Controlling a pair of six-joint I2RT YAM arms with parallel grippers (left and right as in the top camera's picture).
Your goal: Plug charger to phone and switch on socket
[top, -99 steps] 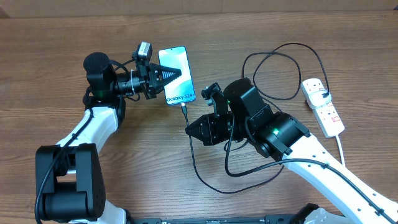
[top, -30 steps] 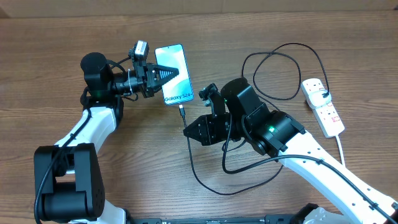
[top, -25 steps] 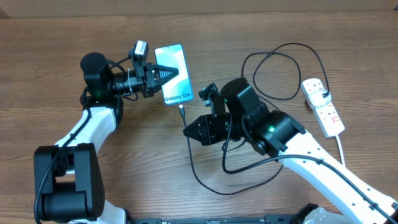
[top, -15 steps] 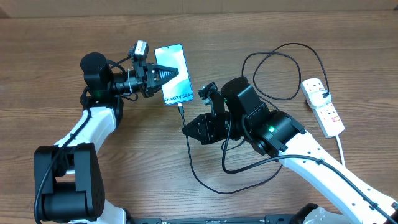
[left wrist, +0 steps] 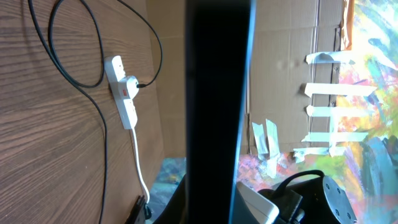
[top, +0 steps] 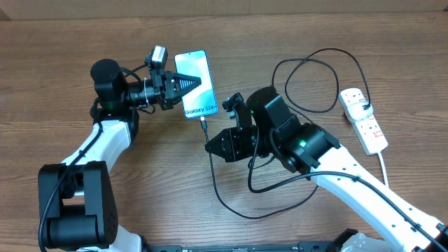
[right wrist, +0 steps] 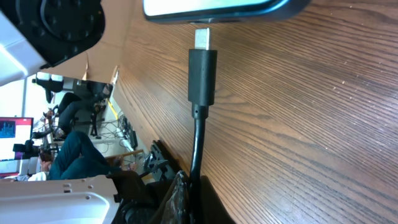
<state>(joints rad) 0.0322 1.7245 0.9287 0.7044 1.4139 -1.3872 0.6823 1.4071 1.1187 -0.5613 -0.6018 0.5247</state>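
Note:
The phone (top: 198,89) is held above the wooden table with its "Galaxy S24" screen up. My left gripper (top: 183,84) is shut on it from the left. In the left wrist view the phone is a dark upright bar (left wrist: 217,93). My right gripper (top: 212,142) is shut on the charger cable (top: 213,175) just behind its connector (right wrist: 202,71). The connector's metal tip (right wrist: 201,38) sits right at the phone's bottom edge (right wrist: 217,7). I cannot tell whether it is inside the port. The white socket strip (top: 364,120) lies at the far right with the black plug (top: 365,107) in it.
The charger cable loops over the table between the right arm and the strip (top: 315,77). The strip's white cord (top: 383,164) runs toward the front right. The strip and cable loops also show in the left wrist view (left wrist: 123,93). A cardboard wall stands behind the table.
The left gripper shifted the phone slightly left and up. The right gripper edged left toward the phone, bringing the connector up to its bottom edge.

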